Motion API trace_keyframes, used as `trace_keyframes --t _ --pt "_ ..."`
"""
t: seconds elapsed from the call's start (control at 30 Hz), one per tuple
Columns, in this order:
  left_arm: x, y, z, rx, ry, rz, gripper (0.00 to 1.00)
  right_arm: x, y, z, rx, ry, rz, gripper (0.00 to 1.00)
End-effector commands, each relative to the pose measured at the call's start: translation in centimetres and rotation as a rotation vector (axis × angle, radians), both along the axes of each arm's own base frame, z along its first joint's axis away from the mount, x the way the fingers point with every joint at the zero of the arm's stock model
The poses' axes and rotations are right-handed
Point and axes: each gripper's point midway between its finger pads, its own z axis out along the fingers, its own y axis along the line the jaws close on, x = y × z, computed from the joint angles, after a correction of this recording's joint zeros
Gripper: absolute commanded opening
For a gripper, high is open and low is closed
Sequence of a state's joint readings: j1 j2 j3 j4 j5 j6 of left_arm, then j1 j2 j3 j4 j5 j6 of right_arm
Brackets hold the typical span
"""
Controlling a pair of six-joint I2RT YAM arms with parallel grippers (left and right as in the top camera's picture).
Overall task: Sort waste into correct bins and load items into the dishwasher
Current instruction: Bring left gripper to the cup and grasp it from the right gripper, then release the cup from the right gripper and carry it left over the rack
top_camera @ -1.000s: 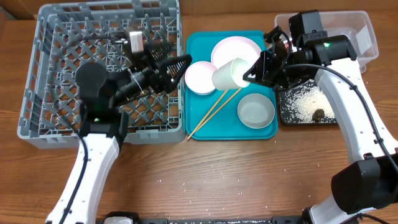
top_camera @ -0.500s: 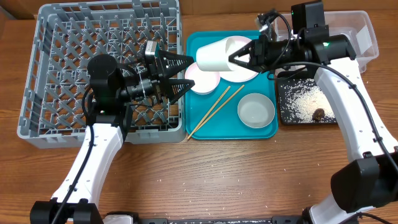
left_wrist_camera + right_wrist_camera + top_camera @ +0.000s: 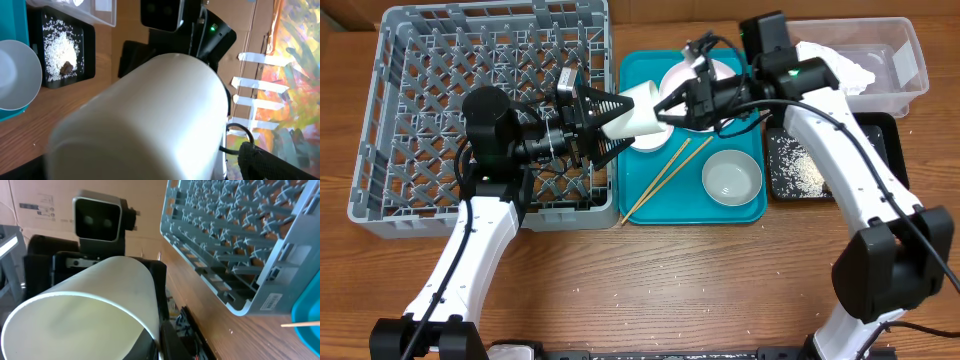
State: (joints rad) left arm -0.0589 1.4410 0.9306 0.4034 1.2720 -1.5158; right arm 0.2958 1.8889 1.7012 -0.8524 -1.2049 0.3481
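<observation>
We see the small white cup (image 3: 640, 108) up in the air, lying on its side. It hangs over the left edge of the teal tray (image 3: 692, 207), just beside the grey rack (image 3: 370, 150). The right gripper (image 3: 666, 107) is clamped on the cup's open end. The left gripper (image 3: 617, 118) has its fingers spread wide, and the cup's bottom end sits between them. We cannot tell if those fingers touch it. From the left wrist, the cup fills much of the view.

On the teal tray the chopsticks (image 3: 665, 180) lie side by side, with a bowl (image 3: 731, 178) near them. The black tray (image 3: 820, 196) holds rice (image 3: 798, 172), and the left wrist view shows a brown lump (image 3: 65, 68) in it too. The napkin (image 3: 855, 70) lies in the clear tub (image 3: 916, 70).
</observation>
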Motion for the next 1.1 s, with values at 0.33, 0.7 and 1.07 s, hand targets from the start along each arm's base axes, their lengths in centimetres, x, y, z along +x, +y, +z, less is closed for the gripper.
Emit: trace_keyframes --t 0.33,0.7,1.07 --pt "0.2 0.2 0.4 0.003 -0.029 -0.003 0.89 -1.0 0.3 -1.1 0.006 0.055 0.027 0.04" --pt "0.2 0.2 0.4 0.003 -0.03 0.0 1.0 -2.1 0.2 0.1 0.118 0.036 0.099 0.04" --pt "-0.1 0.2 0.4 0.001 -0.03 -0.017 1.0 -1.4 0.0 -1.3 0.045 -0.038 0.072 0.04"
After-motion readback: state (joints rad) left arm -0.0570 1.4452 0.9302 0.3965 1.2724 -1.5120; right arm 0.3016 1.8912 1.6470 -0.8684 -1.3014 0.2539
